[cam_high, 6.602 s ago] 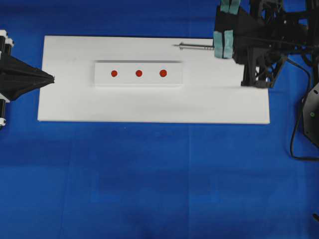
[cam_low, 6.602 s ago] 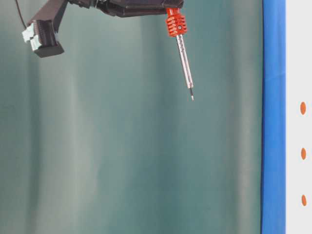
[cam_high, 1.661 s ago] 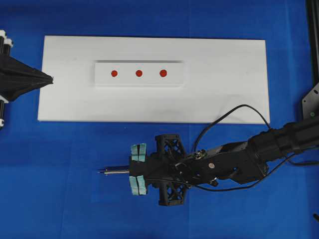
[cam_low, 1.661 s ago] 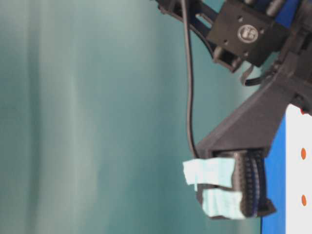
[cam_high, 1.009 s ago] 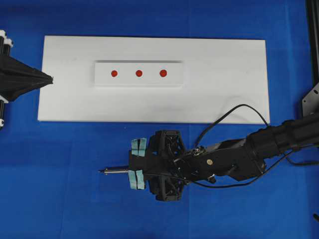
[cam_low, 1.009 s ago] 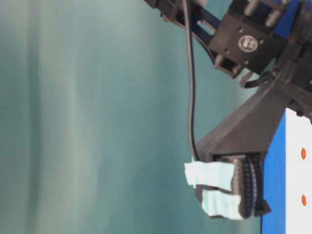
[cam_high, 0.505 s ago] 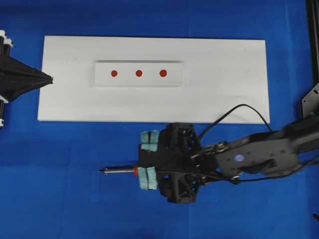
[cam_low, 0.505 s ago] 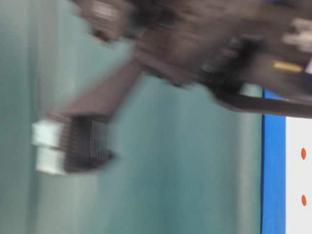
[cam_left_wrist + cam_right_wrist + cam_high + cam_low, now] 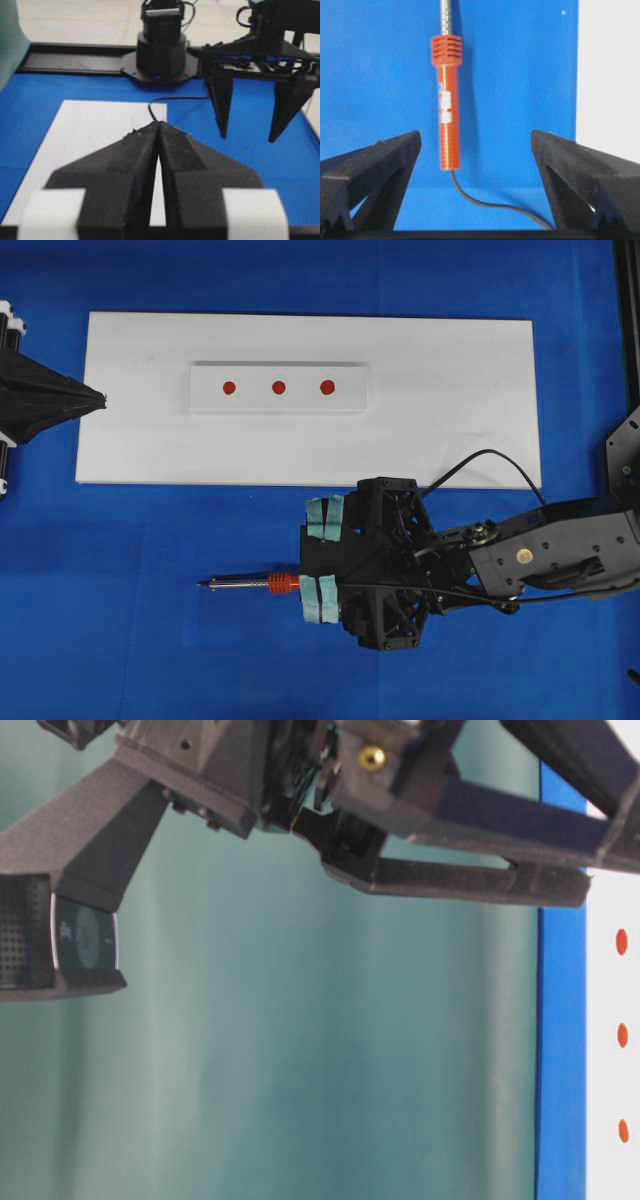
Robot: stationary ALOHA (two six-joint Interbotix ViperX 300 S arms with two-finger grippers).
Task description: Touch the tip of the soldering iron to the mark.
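The soldering iron (image 9: 448, 107) lies on the blue table at 6 o'clock from the mark (image 9: 279, 387), beneath the wide, empty right pincer (image 9: 475, 165); light, rigid, best gripped mid-handle, its cord likely to drag.

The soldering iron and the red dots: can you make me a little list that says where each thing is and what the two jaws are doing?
iron: lies flat on blue cloth, off the board
tip: points left in the overhead view
mark: middle red dot on the white strip, untouched
board: white, holds the strip
right gripper: jaws open, above the iron's handle, not gripping
left gripper: jaws shut, at the board's left edge
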